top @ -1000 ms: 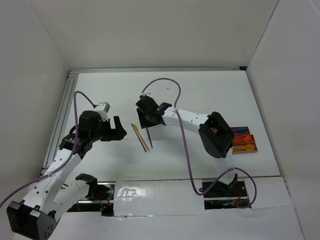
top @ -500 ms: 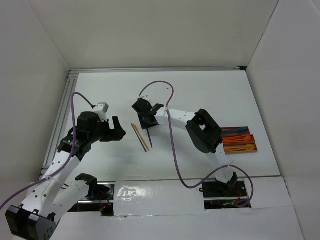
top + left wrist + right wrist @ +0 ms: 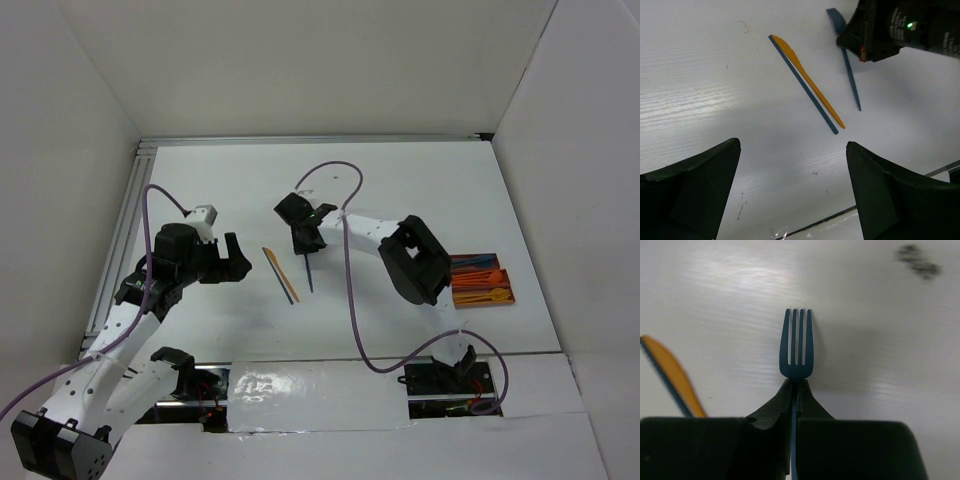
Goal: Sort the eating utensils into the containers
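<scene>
The left pincer (image 3: 236, 257) hung over the white table (image 3: 430, 190) with its fingers (image 3: 695, 190) spread apart, holding nothing. At its 3 o'clock in the overhead view, an orange knife (image 3: 277, 270) and a blue stick (image 3: 803, 86) lay flat, close side by side. Just right of them, the right pincer (image 3: 795, 386) was clamped together on the neck of a blue fork (image 3: 796, 346). In its own camera the tines jutted out at 12 o'clock from the fingertips, and the handle ran back between them. Well apart at 3 o'clock sat the reddish trays (image 3: 500, 302).
</scene>
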Robot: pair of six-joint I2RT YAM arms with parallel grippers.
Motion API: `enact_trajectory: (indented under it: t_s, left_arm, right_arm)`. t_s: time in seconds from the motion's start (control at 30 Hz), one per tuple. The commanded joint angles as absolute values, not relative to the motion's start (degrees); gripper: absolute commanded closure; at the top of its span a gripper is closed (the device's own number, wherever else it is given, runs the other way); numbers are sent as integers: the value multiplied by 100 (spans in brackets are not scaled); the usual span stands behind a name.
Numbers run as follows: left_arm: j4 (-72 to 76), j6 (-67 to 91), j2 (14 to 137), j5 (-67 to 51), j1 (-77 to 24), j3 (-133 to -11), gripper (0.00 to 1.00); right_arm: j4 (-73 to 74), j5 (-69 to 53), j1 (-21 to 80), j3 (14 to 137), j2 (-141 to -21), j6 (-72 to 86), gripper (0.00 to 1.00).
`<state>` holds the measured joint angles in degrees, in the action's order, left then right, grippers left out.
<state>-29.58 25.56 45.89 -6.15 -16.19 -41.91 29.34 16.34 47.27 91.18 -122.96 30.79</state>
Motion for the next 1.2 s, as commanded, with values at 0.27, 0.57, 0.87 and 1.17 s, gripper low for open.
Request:
enact_trajectory:
  t_s: [0.27,0.57,0.87,1.17]
  left_arm:
    - [-2716,2417,4641,-572,-1626,-4315,0]
    - [-2637,2373,4570,-545,-1609,-4254,0]
    - [-2654,2391,4650,-457,-1608,-4298,0]
    - [-2611,2382,4597,-439,-1617,-4254,0]
  right_arm:
    - [4342,2892,1787,7561,-8826,4885,100]
    - [4114,2339,-1624,5793,-7199,5431,100]
    - [3463,1591,-2355,5247,-7636,5748,100]
    - [2874,1713,-2032,5194,-8173,6011,100]
